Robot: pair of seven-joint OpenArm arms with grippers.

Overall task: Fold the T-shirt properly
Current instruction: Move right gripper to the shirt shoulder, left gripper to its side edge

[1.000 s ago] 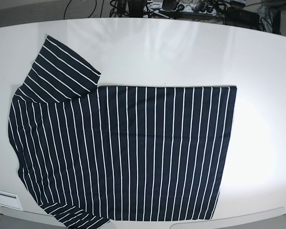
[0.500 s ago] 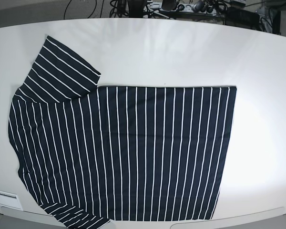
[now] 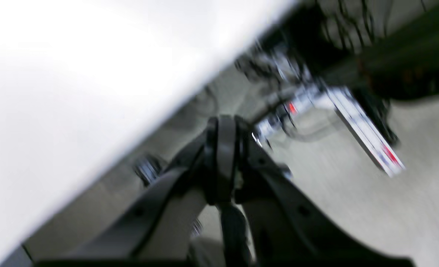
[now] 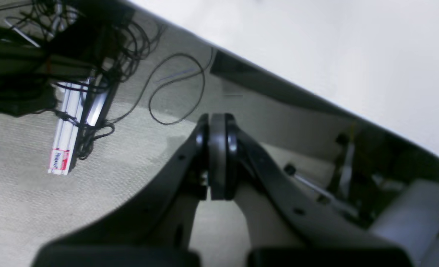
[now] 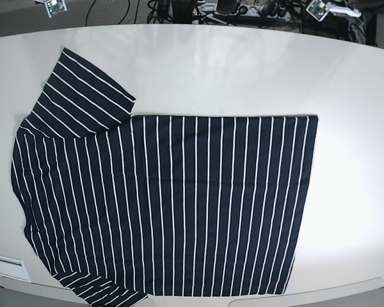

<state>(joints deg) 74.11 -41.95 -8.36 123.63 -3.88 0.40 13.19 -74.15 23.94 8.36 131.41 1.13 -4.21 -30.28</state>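
No fold is seen yet: the T-shirt (image 5: 160, 204) is spread flat on the white worktop (image 5: 243, 70), sleeves out at the left. Both the right claw (image 4: 218, 157) and left claw (image 3: 225, 159) are held together, empty, off the worktop's edge.

Bright overhead glare on table (image 5: 345, 192), left wrist view motion-blurred, base edges distorted

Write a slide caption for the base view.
Striped T-shirt spread flat and unfolded on the white table, one sleeve angled toward the far left corner.
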